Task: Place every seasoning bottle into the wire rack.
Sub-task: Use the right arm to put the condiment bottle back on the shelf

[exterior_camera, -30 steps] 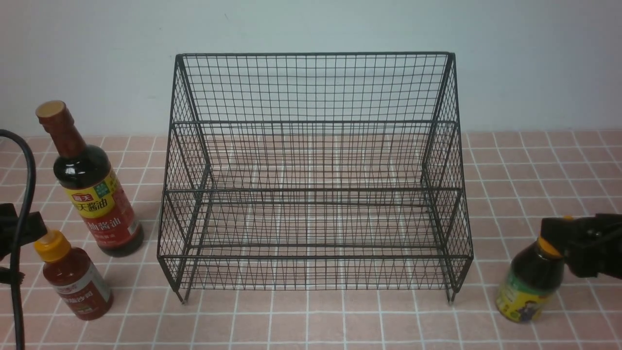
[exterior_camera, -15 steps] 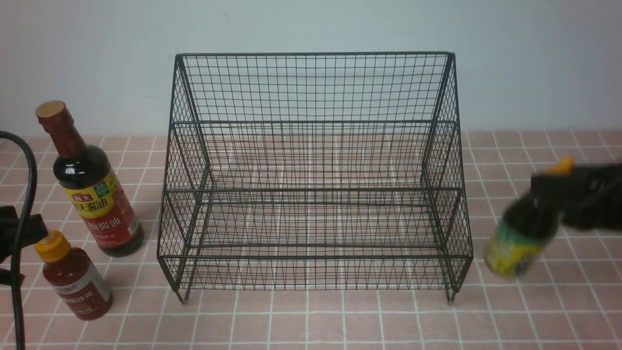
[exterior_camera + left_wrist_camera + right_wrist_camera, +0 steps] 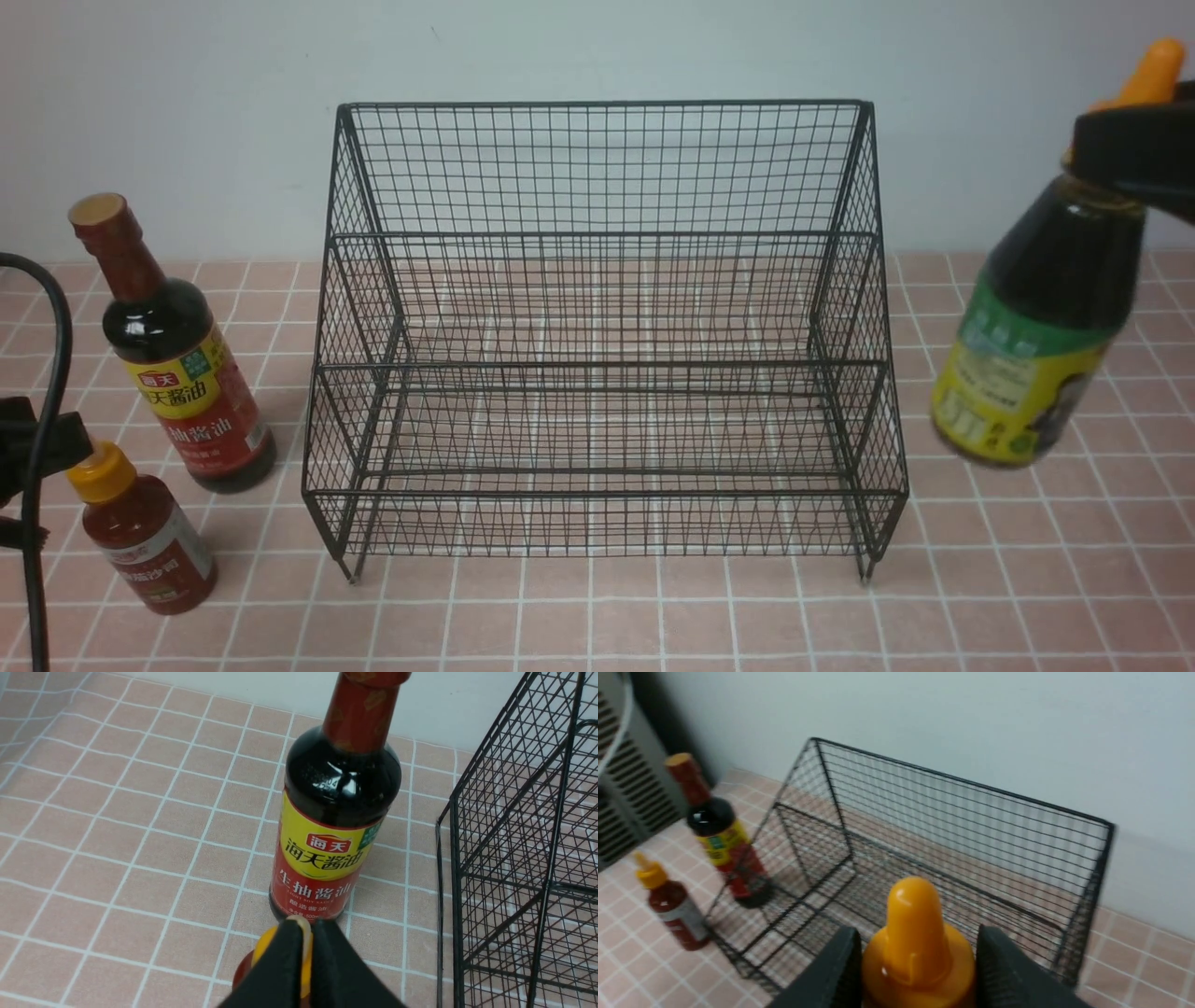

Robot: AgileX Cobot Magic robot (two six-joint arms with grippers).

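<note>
Hanging tilted in the air, right of the wire rack (image 3: 597, 168): dark squeeze bottle (image 3: 1036, 345), orange cap clamped in right tool (image 3: 917, 970). Left tool (image 3: 308, 952) nearly together over red-sauce bottle (image 3: 145, 541) on table (image 3: 1027, 597); grip cannot be told.

Wire rack (image 3: 597, 327): thin metal wire mesh with a black coating and low sheen.
Soy-sauce bottle (image 3: 173, 364): dark, glossy body with sharp highlights; whether it is glass or plastic cannot be told. It has a glossy printed label and a red-brown foil-like sleeve on the neck.
Red-sauce squeeze bottle (image 3: 145, 541), lower left of the front view: translucent plastic with a smooth yellow plastic cap.
Dark squeeze bottle (image 3: 1036, 317): glossy body with a printed label. The orange cap (image 3: 915, 905) is smooth, shiny moulded plastic.
Fingers (image 3: 1008, 970) of the right gripper (image 3: 917, 935): matt black.
Tabletop (image 3: 1027, 597): matt pink tile pattern with white grout lines.
Wall (image 3: 187, 93): smooth, matt.
Cable (image 3: 33, 579): smooth black sheath.
</note>
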